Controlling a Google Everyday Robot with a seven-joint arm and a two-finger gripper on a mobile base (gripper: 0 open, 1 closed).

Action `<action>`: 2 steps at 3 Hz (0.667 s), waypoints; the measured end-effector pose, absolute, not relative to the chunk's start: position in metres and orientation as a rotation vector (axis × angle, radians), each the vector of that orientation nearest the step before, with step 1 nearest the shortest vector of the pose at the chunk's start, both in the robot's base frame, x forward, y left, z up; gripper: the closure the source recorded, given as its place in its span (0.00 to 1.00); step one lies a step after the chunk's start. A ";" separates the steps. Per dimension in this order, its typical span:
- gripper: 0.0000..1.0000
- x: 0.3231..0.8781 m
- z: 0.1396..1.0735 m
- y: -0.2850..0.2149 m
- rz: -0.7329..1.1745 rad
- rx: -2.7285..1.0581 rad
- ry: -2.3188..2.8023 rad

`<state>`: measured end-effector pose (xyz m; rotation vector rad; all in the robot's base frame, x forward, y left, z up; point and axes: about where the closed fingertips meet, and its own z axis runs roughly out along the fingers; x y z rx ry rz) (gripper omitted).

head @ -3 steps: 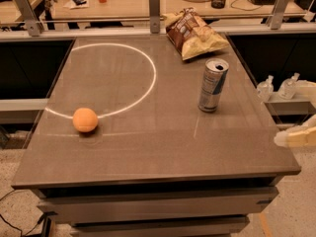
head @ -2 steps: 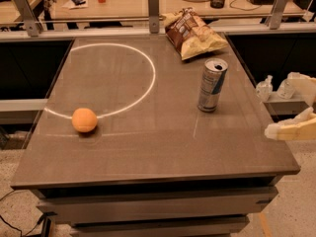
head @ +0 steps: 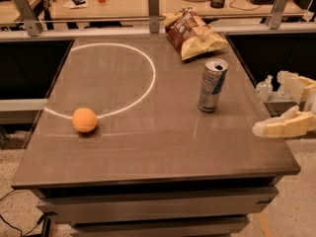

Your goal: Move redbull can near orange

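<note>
The redbull can [head: 212,85] stands upright on the right half of the dark table [head: 163,147], silver and blue with an opened top. The orange [head: 84,120] lies at the table's left side, on the lower edge of a white circle marked on the top. My gripper [head: 259,107] is at the right edge of the view, just off the table's right edge and right of the can, a little lower in the frame. Its two pale fingers [head: 284,126] point left and stand wide apart, holding nothing.
A brown-and-yellow chip bag [head: 193,32] lies at the table's back right, behind the can. A metal rail with posts [head: 153,4] runs along the back edge, with a cluttered desk beyond it. The floor shows at the front and right.
My gripper has moved left, further into view towards the table's right edge. The can, orange and chip bag have not moved.
</note>
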<state>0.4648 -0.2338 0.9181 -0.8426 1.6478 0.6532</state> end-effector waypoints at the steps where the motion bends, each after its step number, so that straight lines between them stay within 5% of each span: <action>1: 0.00 0.485 0.908 -0.216 0.634 -0.853 1.618; 2: 0.00 0.508 0.893 -0.206 0.620 -0.833 1.624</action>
